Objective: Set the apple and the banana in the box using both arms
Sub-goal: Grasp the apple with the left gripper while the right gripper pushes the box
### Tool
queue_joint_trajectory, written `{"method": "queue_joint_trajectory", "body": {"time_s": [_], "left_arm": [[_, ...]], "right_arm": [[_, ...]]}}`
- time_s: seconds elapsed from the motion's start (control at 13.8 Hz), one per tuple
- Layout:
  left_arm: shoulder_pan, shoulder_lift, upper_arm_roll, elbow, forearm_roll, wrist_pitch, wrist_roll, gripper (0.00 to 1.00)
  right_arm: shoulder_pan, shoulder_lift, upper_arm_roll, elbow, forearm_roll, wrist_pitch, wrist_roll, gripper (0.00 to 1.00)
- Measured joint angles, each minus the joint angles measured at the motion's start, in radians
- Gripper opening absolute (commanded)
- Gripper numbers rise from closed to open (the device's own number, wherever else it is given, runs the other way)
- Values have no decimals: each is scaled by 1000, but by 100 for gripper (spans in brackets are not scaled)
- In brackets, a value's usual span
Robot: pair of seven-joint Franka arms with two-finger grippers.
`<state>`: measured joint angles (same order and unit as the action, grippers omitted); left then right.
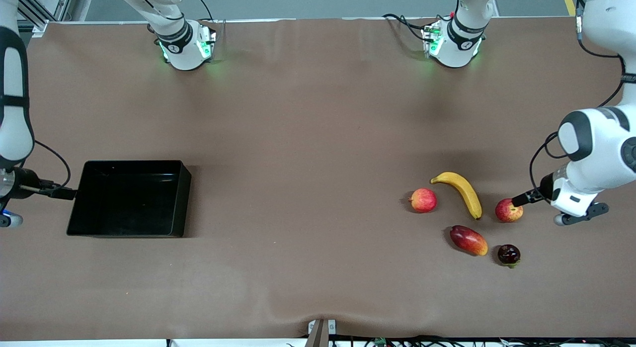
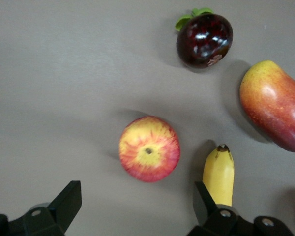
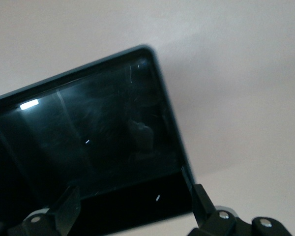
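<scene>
The apple (image 1: 509, 210), red with yellow streaks, is my landmark: it sits on the brown table (image 1: 308, 138) at the left arm's end, and I take it as the first pick because the left gripper (image 2: 137, 206) hovers almost over it with jaws spread wide and nothing between them. Working from the front camera outward: a dark purple mangosteen (image 1: 509, 254) lies nearest, just in front of the apple, with a red-orange mango (image 1: 468, 240) beside it toward the right arm's end; then the apple itself; the banana (image 1: 461, 192) lies just beside it, its dark tip close but not touching, curving away from the camera; a pinkish-red round fruit (image 1: 423, 200) lies past the banana. The box (image 1: 130, 198) is well apart from the apple, at the right arm's end, still empty. The right gripper (image 3: 132, 206) moves over the box's edge, jaws wide and holding nothing, I'd guess getting into place before fruit arrives. The left wrist view shows me the apple's stem dimple facing up, which the front view hides under the arm's cable; the right wrist view shows the box's glossy floor and rim, and bare table beside it.
</scene>
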<state>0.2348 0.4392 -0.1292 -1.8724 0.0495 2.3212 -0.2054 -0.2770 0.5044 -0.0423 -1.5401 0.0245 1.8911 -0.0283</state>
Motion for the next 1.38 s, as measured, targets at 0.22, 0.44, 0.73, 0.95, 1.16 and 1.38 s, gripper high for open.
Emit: {"method": "queue_joint_trajectory", "body": {"time_s": [0.22, 0.44, 0.73, 0.95, 1.16, 1.38], "left_arm": [[-4, 40, -4, 1, 0, 32, 0, 100], [-8, 79, -6, 7, 0, 70, 0, 100], [-7, 139, -6, 18, 0, 124, 7, 79], [-7, 159, -5, 26, 0, 128, 10, 7], [-4, 156, -5, 40, 0, 126, 38, 0], [-3, 108, -8, 53, 0, 46, 52, 0]], "right_arm": [[-45, 82, -1, -1, 0, 75, -143, 100], [-71, 154, -1, 0, 0, 116, -248, 100], [-71, 178, 5, 0, 0, 98, -298, 36], [-71, 179, 6, 0, 0, 122, -310, 0], [-74, 179, 4, 0, 0, 123, -373, 0], [-77, 162, 4, 14, 0, 71, -412, 0]]}}
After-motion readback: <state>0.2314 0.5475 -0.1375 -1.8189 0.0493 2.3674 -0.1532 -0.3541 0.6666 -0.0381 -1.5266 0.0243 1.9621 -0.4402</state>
